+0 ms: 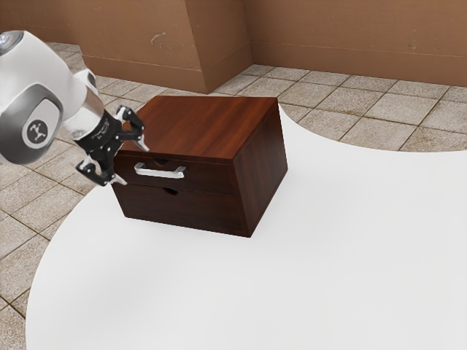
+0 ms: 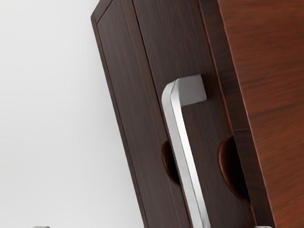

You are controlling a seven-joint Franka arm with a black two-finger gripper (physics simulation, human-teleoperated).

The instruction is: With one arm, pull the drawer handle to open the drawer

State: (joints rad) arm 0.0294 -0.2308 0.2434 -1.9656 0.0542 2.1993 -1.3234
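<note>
A dark wooden cabinet [image 1: 211, 124] stands on the white table [image 1: 328, 255], with two drawers in its front. The upper drawer [image 1: 208, 177] carries a silver bar handle [image 1: 159, 171] and sits flush with the cabinet front. My gripper [image 1: 130, 162] hovers at the front's edge nearest the exterior view's left, just short of the handle's end. It is open, one finger above the other, with nothing between them. In the wrist view the handle [image 2: 183, 152] runs close ahead of the hand across the drawer front [image 2: 142, 95], between two finger notches.
The lower drawer [image 1: 190, 208] has only a small notch at its top edge. White tabletop spreads in front of the cabinet and toward the exterior view's right. Tiled floor [image 1: 29, 197] and brown walls [image 1: 350, 29] lie beyond.
</note>
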